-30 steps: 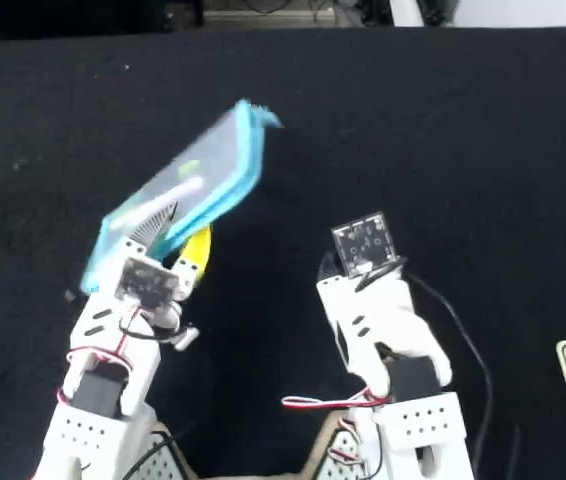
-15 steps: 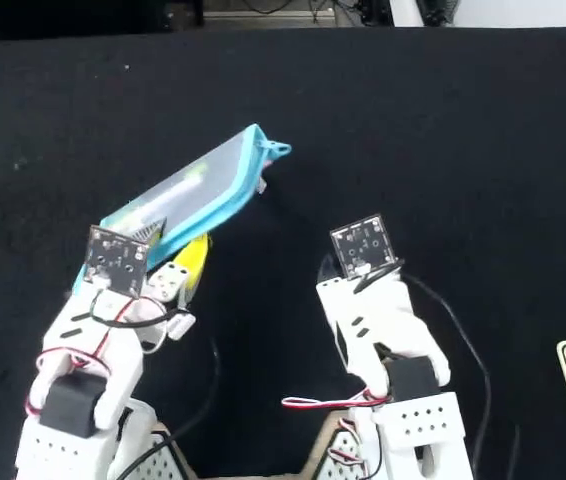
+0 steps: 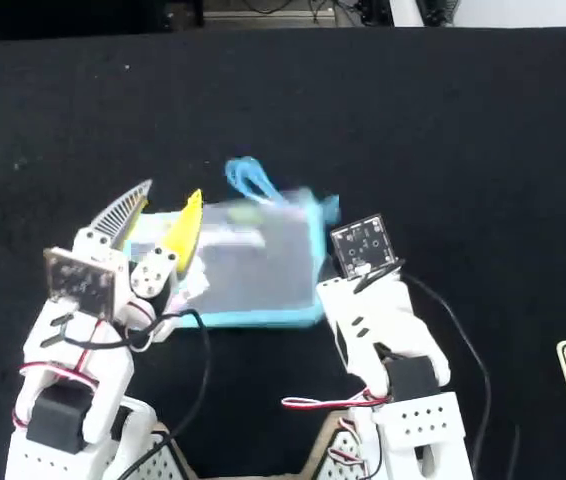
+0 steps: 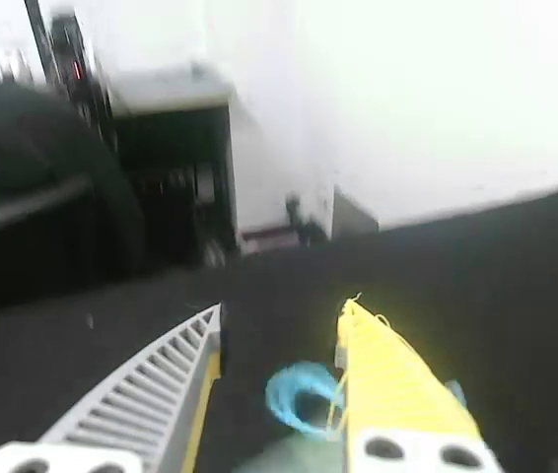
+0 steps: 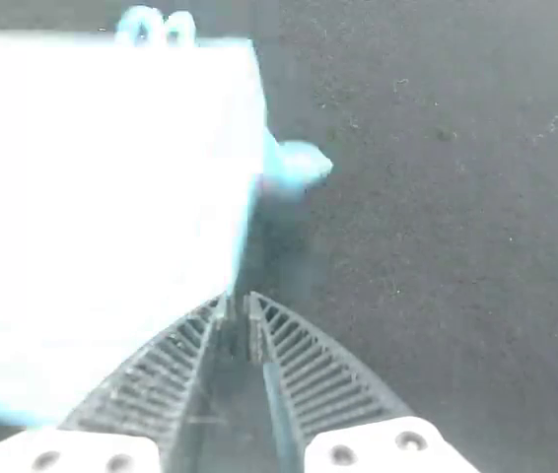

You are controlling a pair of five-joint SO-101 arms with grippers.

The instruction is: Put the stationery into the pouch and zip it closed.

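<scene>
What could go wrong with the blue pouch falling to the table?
1. The left gripper is open above one end of the pouch and holds nothing. The pouch might slide on the table when it lands.
2. The right gripper is shut right at the pouch's edge. If it goes forward like that, it could shove the pouch away instead of grabbing it.

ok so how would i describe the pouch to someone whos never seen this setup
Start from the black table and look at its near side, between the left arm and the right arm. The pouch is falling there. Unlike the white plastic arms beside it, it is a see-through rectangle edged in light blue, with a blue loop at its far edge.
</scene>
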